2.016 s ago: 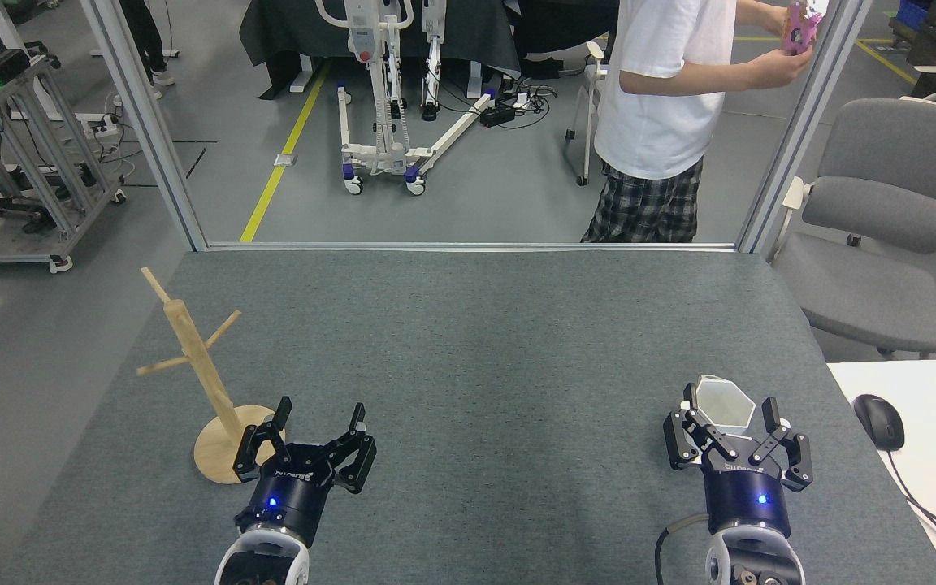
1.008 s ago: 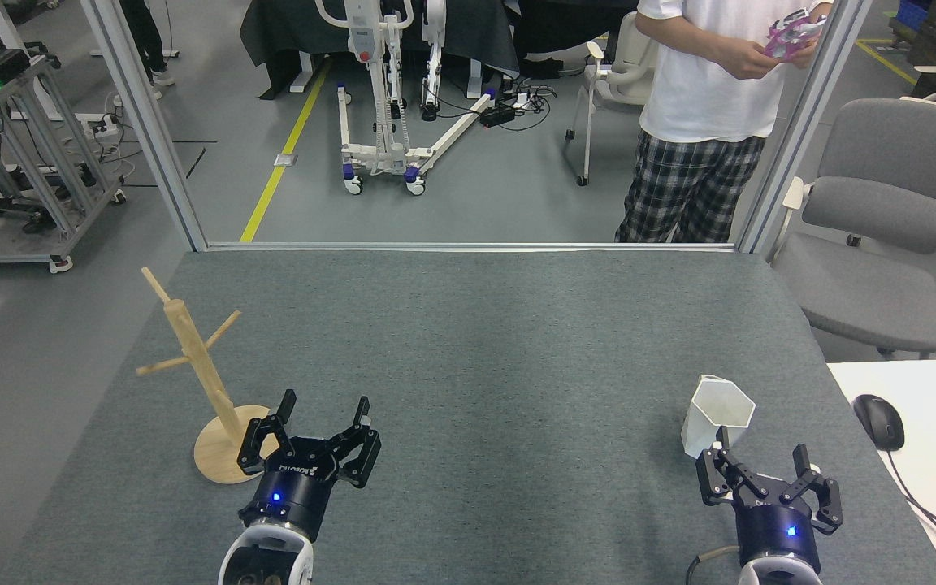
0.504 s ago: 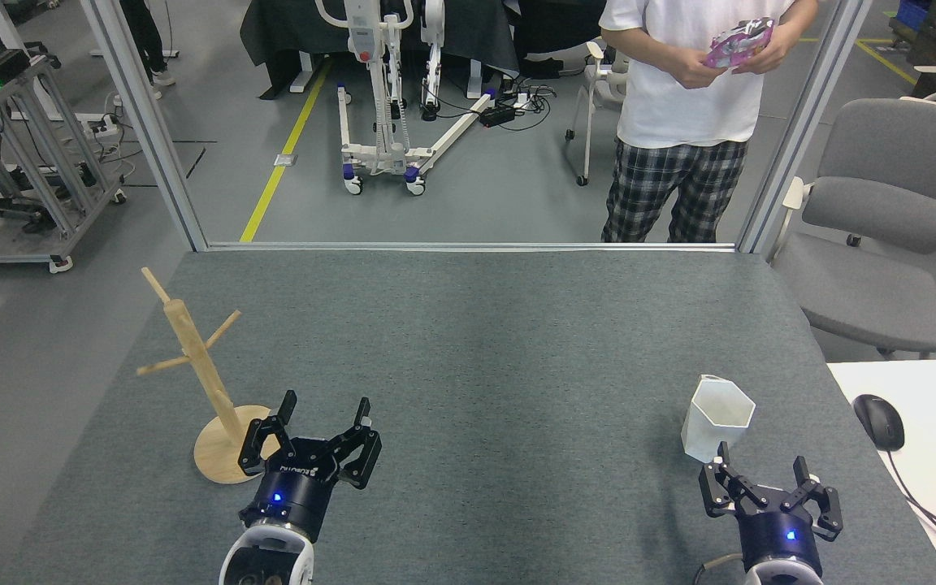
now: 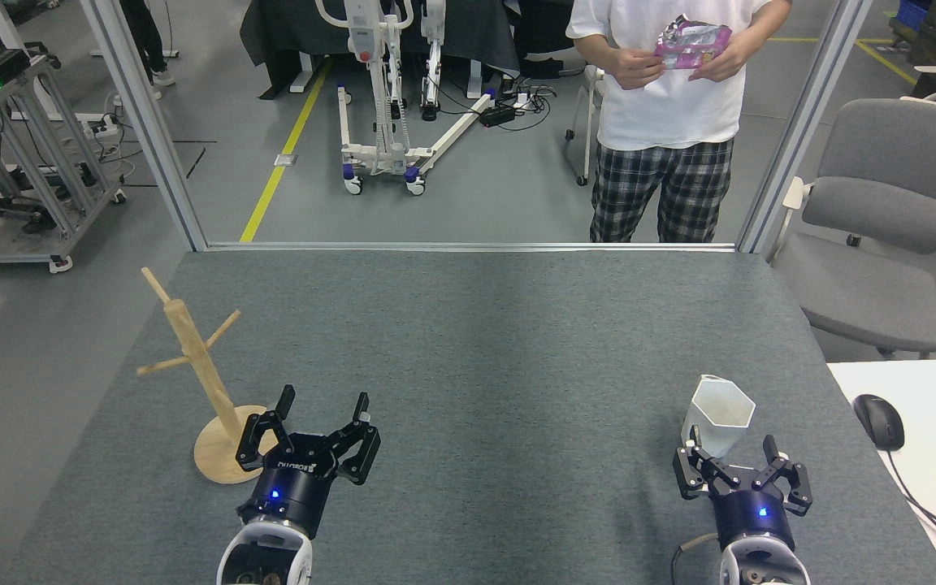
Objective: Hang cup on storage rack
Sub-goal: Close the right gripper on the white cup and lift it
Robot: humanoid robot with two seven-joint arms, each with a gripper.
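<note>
The white faceted cup (image 4: pixel 717 416) stands upright on the grey table at the near right, hexagonal rim up. My right gripper (image 4: pixel 734 446) is open just in front of it, its fingertips reaching the cup's lower part, nothing held. The light wooden storage rack (image 4: pixel 196 366) stands at the near left on a round disc base, its post slanted, several pegs bare. My left gripper (image 4: pixel 322 402) is open right beside the rack's base, holding nothing.
A person in a white shirt and plaid trousers (image 4: pixel 663 122) stands beyond the table's far edge holding a pink packet. A grey chair (image 4: pixel 882 227) is at the right. A white desk with a mouse (image 4: pixel 878 421) adjoins the table's right side.
My right gripper came down near the cup, leaving it standing. The person stepped left. My left arm barely moved.
</note>
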